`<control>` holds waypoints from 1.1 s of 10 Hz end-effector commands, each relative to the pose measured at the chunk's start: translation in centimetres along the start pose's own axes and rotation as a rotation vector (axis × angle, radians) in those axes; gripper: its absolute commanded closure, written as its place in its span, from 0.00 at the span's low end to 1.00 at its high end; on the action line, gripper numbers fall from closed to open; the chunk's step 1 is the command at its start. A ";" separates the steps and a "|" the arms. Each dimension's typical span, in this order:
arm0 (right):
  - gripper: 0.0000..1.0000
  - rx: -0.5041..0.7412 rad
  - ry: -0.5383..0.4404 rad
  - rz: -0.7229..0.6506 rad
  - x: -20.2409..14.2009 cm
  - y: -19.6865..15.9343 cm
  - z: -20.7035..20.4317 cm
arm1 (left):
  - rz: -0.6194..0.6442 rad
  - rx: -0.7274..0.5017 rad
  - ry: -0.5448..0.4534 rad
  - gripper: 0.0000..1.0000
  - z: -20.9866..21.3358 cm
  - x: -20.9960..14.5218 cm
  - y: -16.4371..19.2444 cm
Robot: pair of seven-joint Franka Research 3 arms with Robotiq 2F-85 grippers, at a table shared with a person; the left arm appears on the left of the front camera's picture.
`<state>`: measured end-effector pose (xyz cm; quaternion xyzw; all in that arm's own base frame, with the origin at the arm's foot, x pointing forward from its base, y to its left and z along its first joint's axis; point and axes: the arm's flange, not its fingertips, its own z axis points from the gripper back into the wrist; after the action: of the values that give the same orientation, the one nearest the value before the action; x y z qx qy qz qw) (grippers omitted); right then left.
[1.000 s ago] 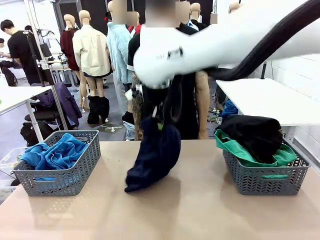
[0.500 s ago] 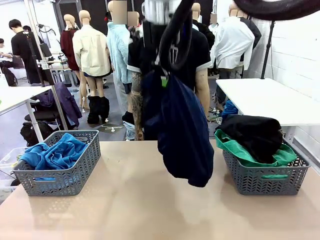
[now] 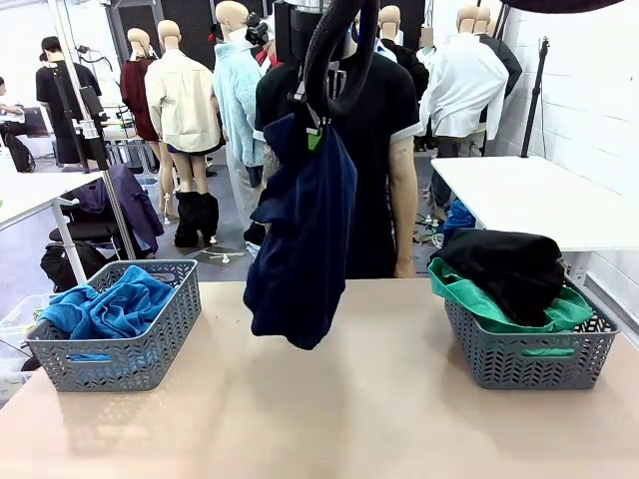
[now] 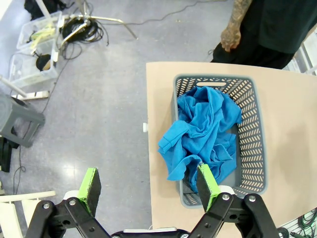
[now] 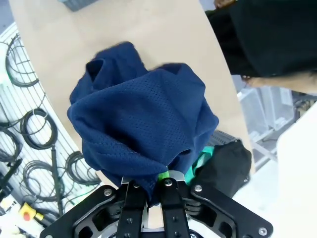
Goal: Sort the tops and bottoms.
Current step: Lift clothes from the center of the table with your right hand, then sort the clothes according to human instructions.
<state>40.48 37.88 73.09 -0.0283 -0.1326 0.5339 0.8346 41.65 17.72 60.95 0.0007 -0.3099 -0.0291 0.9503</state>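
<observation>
Navy garment hanging beneath right tool, above table

No text, label or number is legible anywhere.

Navy garment dangling mid-air; bright blue, black, green in baskets.

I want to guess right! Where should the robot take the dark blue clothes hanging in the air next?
Probably sideways over one basket. The right gripper holds the navy garment clear above the bare table, between the left basket and right basket. Which one fits, I can't tell.
</observation>
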 end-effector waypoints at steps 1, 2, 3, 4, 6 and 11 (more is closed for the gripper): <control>1.00 -0.009 -0.009 -0.007 -0.3 0.0 0.7 | 0.005 -0.002 -0.002 0.00 0.0 0.0 0.0; 1.00 -0.009 -0.009 -0.007 -0.3 0.0 0.7 | 0.005 -0.002 -0.002 0.00 0.0 0.0 0.0; 1.00 -0.009 -0.009 -0.007 -0.3 0.0 0.7 | 0.005 -0.002 -0.002 0.00 0.0 0.0 0.0; 1.00 -0.009 -0.009 -0.007 -0.3 0.0 0.7 | 0.005 -0.002 -0.002 0.00 0.0 0.0 0.0; 1.00 -0.009 -0.009 -0.007 -0.3 0.0 0.7 | 0.005 -0.002 -0.002 0.00 0.0 0.0 0.0; 1.00 -0.009 -0.009 -0.007 -0.3 0.0 0.7 | 0.005 -0.002 -0.002 0.00 0.0 0.0 0.0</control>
<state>40.31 37.72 73.41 -0.0290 -0.1356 0.5329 0.8347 41.65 17.72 60.94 0.0007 -0.3098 -0.0292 0.9503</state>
